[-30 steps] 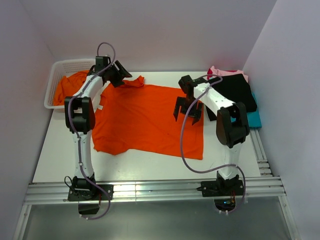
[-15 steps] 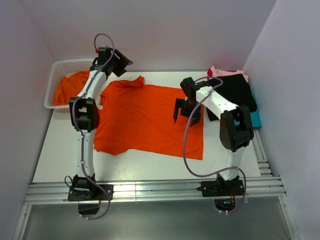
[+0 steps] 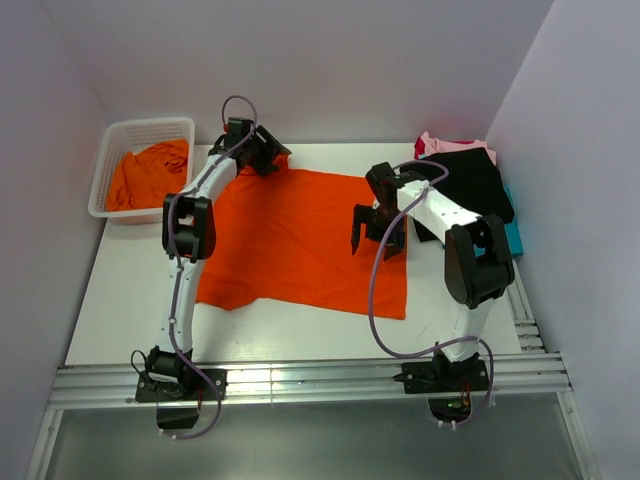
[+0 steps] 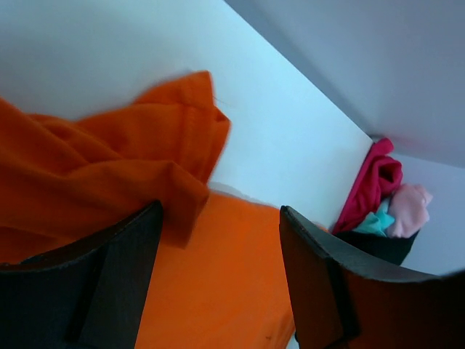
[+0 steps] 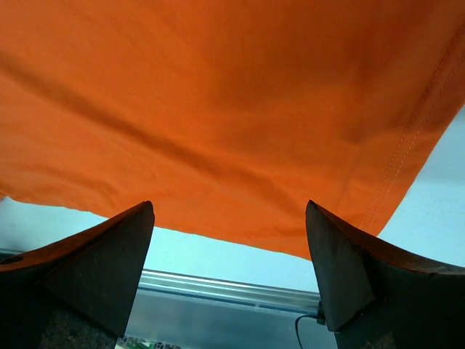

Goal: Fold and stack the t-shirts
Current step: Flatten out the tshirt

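A bright orange t-shirt [image 3: 300, 235] lies spread flat on the white table. My left gripper [image 3: 264, 152] hovers open over its bunched far sleeve [image 4: 149, 142], with nothing between the fingers [image 4: 109, 280]. My right gripper [image 3: 377, 228] hangs open just above the shirt's right side [image 5: 232, 102], near the hem, and holds nothing. More orange t-shirts [image 3: 148, 172] sit crumpled in the basket. A pile of pink, black and teal t-shirts [image 3: 468, 180] rests at the far right and also shows in the left wrist view as a small t-shirt pile [image 4: 381, 193].
The white mesh basket [image 3: 108, 148] stands at the table's far left corner. An aluminium rail [image 3: 320, 380] runs along the near edge by the arm bases. Walls close in behind and on both sides.
My left gripper has swung right, from beside the basket to the shirt's far sleeve. The right gripper has barely moved and stays open.
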